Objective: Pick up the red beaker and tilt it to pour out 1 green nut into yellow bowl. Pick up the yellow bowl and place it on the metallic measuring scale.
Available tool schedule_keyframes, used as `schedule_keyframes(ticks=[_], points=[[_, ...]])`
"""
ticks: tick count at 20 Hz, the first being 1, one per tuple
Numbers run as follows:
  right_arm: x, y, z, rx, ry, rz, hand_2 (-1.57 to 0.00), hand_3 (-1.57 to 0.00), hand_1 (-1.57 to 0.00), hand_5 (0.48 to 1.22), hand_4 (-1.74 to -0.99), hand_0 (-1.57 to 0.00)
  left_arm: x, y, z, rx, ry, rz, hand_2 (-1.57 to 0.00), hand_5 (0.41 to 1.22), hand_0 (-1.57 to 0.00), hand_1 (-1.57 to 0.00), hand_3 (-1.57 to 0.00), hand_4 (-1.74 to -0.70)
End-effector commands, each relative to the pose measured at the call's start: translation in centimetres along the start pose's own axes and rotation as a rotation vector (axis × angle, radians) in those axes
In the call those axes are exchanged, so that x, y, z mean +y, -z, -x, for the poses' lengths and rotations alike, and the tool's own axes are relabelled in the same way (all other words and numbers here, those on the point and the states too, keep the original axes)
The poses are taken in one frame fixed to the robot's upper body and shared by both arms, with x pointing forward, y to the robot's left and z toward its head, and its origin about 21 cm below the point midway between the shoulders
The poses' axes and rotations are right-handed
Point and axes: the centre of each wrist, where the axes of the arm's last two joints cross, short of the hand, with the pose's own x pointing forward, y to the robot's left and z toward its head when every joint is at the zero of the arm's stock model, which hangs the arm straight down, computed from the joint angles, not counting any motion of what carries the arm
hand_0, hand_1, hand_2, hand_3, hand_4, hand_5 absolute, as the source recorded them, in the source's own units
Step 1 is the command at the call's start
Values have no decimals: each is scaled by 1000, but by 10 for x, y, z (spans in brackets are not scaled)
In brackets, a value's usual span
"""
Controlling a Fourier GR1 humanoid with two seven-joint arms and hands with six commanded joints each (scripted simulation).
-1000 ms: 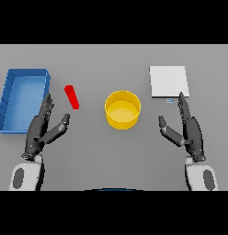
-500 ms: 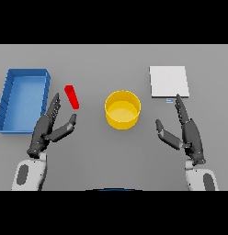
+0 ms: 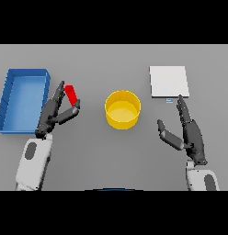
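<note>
Flanking red beaker (image 3: 71, 94), left hand (image 3: 54, 114) fingers straight, holding nothing; right hand (image 3: 189, 133) open, idle; no legible writing.

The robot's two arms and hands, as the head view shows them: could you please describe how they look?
Both arms look alike. Each forearm is a rounded white shell with a dark grey oval patch on its upper face. The left hand and the right hand are dark grey to black, with long slim fingers and a separate thumb. No cables, lettering or sleeves are visible.

left hand (image 3: 55, 112) fingers straight, thumb apart, right hand (image 3: 189, 132) likewise
</note>
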Motion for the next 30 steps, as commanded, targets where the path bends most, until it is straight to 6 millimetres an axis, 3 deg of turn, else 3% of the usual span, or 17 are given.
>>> schedule_keyframes(ticks=[1,11,17,18,19,21,23,26,30], points=[[-3,1,-1,-2,-5,0,1,1,1,688,-1339,1,-3,4,5,4,-8,4,1,718,1,1,1,-1345],[-2,0,0,4,6,0,1,1,1,683,-1324,1,-5,42,-3,0,4,29,1,706,1,1,1,-1313],[-4,3,-5,-6,-8,7,1,1,1,683,-1295,1,-16,56,1,-33,-20,38,-30,752,1,1,-3,-1389],[-1,0,-5,-14,-10,3,1,1,1,684,-1291,1,-17,57,1,-37,-38,29,-122,770,-81,-84,-75,-1416],[-4,-1,-3,-5,-8,10,1,1,1,684,-1289,1,-21,60,-1,-30,-57,17,-307,795,-253,-276,-220,-1444],[-3,4,-3,16,-16,5,1,1,1,683,-1285,1,-23,60,1,-13,-52,-28,-715,949,-681,-701,-706,-1441],[-4,2,-3,5,-8,4,1,1,1,684,-1287,1,-24,59,0,-38,0,-40,-1023,1047,-1001,-1014,-1018,-1440],[0,7,-4,4,-3,2,1,1,1,682,-1293,1,-29,60,1,-56,-8,-33,-1290,1132,-1279,-1286,-1288,-1447],[2,6,-3,-13,-4,-17,1,1,1,679,-1288,1,-30,61,-1,-95,-31,-58,-1456,1117,-1452,-1454,-1455,-1621]])
